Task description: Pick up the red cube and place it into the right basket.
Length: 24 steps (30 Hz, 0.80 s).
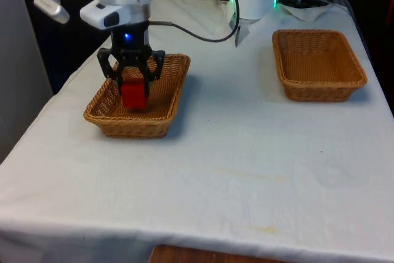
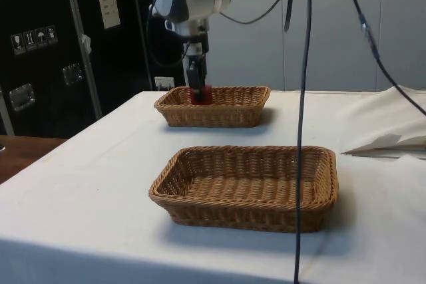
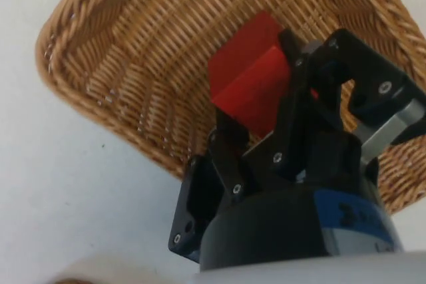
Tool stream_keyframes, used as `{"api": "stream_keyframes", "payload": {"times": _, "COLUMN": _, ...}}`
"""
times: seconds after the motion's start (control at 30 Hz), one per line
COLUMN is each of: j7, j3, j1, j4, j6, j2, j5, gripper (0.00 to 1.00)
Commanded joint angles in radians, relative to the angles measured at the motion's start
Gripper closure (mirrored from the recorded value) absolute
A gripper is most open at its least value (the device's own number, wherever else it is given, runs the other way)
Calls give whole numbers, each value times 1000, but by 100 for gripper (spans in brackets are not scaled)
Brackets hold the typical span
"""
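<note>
My gripper (image 1: 131, 79) is shut on the red cube (image 1: 133, 95) and holds it inside the wicker basket (image 1: 126, 129) at the front view's left. In the side view the red cube (image 2: 201, 94) sits between the fingers of the gripper (image 2: 198, 83), its top just above the rim of the far basket (image 2: 219, 119). From the wrist, the red cube (image 3: 249, 81) is pinched by the gripper (image 3: 259, 88) over the basket's woven floor (image 3: 133, 44), near one corner. I cannot tell whether the cube touches the floor.
A second, empty wicker basket (image 1: 320, 93) stands at the front view's right; it is the near basket (image 2: 246, 214) in the side view. A black cable (image 1: 197, 36) hangs in the air from my arm, by the gripper. Another cable (image 2: 303, 131) hangs in front of the side camera.
</note>
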Motion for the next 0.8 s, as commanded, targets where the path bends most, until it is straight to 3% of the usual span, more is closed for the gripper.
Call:
{"api": "stream_keyframes", "payload": {"times": 0.0, "j7": -10, "j3": 8, "j1": -10, "j4": 5, "j6": 6, "j2": 7, "j5": 12, "gripper": 96}}
{"api": "stream_keyframes", "payload": {"times": 0.17, "j7": -22, "j3": -2, "j1": -5, "j4": 11, "j6": -1, "j2": 22, "j5": 33, "gripper": 96}}
{"api": "stream_keyframes", "payload": {"times": 0.23, "j7": -17, "j3": -6, "j1": -1, "j4": 10, "j6": 0, "j2": 24, "j5": 30, "gripper": 88}}
{"api": "stream_keyframes", "payload": {"times": 0.27, "j7": -21, "j3": -3, "j1": -5, "j4": 11, "j6": -2, "j2": 22, "j5": 34, "gripper": 88}}
{"api": "stream_keyframes", "payload": {"times": 0.4, "j7": -22, "j3": -4, "j1": -4, "j4": 11, "j6": -3, "j2": 22, "j5": 34, "gripper": 51}}
{"api": "stream_keyframes", "payload": {"times": 0.43, "j7": -21, "j3": -4, "j1": -4, "j4": 11, "j6": -3, "j2": 22, "j5": 34, "gripper": 33}}
{"api": "stream_keyframes", "payload": {"times": 0.53, "j7": -17, "j3": -7, "j1": -1, "j4": 10, "j6": -2, "j2": 24, "j5": 31, "gripper": 4}}
{"api": "stream_keyframes", "payload": {"times": 0.77, "j7": -21, "j3": -5, "j1": -4, "j4": 11, "j6": -4, "j2": 22, "j5": 34, "gripper": 0}}
